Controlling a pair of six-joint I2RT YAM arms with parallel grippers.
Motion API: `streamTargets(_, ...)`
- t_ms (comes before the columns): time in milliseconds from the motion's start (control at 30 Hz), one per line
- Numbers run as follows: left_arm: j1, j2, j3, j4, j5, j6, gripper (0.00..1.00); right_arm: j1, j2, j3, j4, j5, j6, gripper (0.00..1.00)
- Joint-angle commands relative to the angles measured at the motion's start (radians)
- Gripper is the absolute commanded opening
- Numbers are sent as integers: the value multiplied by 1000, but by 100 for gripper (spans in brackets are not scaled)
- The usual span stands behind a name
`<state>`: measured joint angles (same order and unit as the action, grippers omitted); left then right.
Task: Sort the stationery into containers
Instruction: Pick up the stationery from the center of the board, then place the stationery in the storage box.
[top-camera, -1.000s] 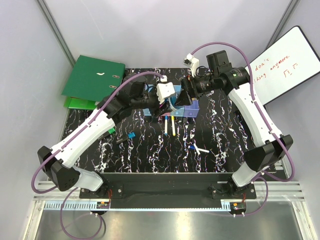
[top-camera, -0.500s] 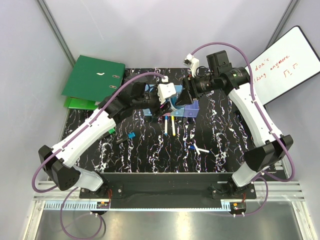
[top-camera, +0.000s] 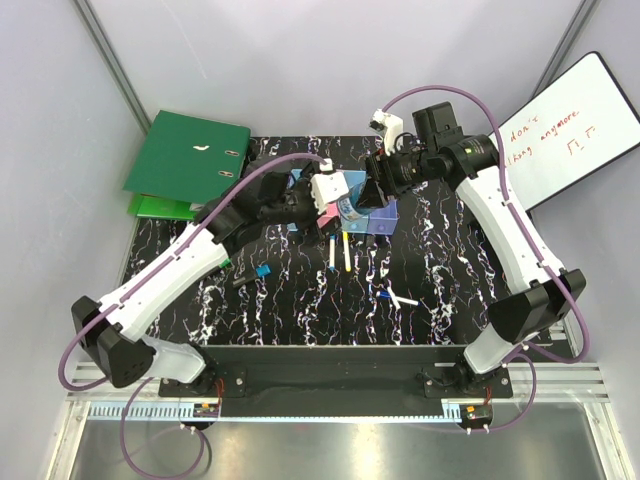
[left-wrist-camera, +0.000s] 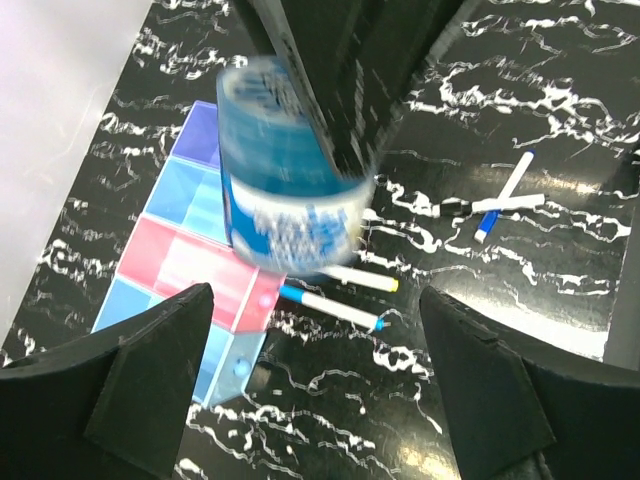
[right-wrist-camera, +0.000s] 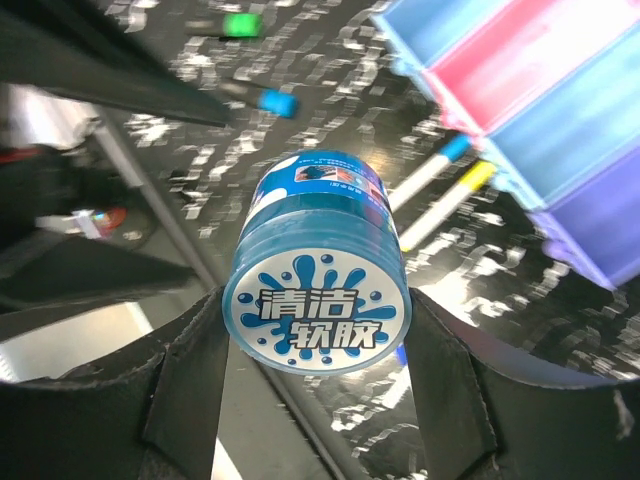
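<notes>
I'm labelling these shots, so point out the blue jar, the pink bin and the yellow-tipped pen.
blue jar (right-wrist-camera: 318, 318): right wrist view, on its printed lid.
pink bin (left-wrist-camera: 182, 265): left wrist view, on its pink inside.
yellow-tipped pen (left-wrist-camera: 361, 277): left wrist view, on its white barrel.

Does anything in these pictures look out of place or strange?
The blue jar stands out: the right end effector holds it in the air, lid toward the wrist camera, close to the bins. Two pens lie on the table right beside the bins, not inside them.

We look down on the whole table from high behind. Both wrist cameras hang close above it, angled downward, sharing the jar and bins.
</notes>
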<state>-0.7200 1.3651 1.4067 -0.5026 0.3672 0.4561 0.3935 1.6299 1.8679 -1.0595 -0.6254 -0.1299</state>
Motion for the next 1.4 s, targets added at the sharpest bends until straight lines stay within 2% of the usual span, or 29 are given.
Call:
streamTargets(0,-4,-93,-32,16,-66,-5,90,-2,13,53,62,174,-56,0)
streamTargets(133,-2,-153,-87,-1,-134,6,90,-4,100,120,66,366,-150,0)
streamTargets(233,-2,-195,-130,-5,-165,19,91,-8,191,194,55,438,-220,0)
streamTargets(367,-1,-230,-169,-5,-189,23,92,-28,348,315,35,483,-252,0)
streamTargets(567,10,-264,-206,-2,-205,24,93,-62,563,592,-62,527,-264,0)
streamTargets(633,16,-268,-209,-2,-209,24,93,-62,597,620,-74,541,-273,0)
streamTargets(867,31,-279,-222,-1,-211,24,93,-68,618,554,-82,569,-295,0)
streamTargets(1367,39,-265,-218,16,-218,36,93,-71,584,413,-100,524,-304,0)
